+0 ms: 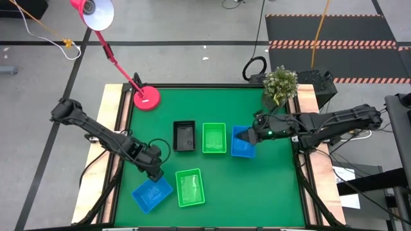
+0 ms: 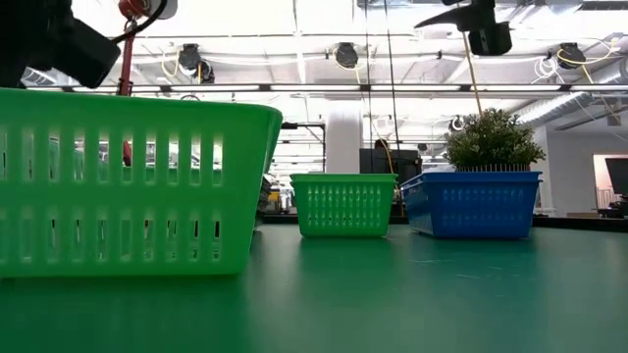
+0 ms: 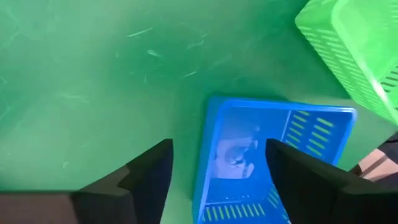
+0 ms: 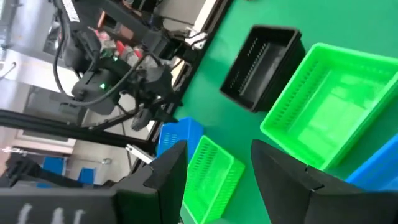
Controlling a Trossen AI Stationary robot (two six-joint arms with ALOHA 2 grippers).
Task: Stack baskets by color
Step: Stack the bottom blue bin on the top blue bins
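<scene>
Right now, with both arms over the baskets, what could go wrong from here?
1. The left gripper is open just above the blue basket at the near left. Pulling away could catch its rim and drag it.
2. That basket lies close beside a green basket; a nudge could shift both.
3. The right gripper is high above the other blue basket, right next to the middle green basket. Lifting it carelessly could knock its neighbour.

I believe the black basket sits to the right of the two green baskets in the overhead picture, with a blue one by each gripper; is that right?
Not quite. In the high view the black basket sits left of the middle green basket, not right of the green ones; the other green basket lies nearer the front. A blue basket is by the left gripper and another by the right gripper.
</scene>
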